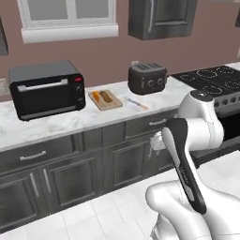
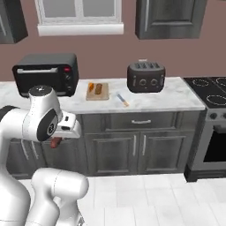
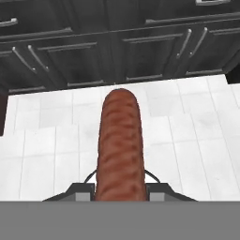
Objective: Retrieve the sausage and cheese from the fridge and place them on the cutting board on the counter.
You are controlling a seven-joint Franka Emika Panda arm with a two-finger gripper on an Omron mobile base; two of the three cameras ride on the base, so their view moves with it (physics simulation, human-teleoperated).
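My gripper is shut on the sausage, a reddish-brown cylinder that sticks out ahead of the fingers over the white floor tiles. In the right base view the gripper hangs low in front of the dark cabinets, and an end of the sausage shows under the hand. The cutting board lies on the counter between the two appliances. On it rest the orange cheese and a brown log. The fridge is out of view.
A black toaster oven stands left of the board and a dark toaster right of it. A knife lies near the board. The stove is at the right.
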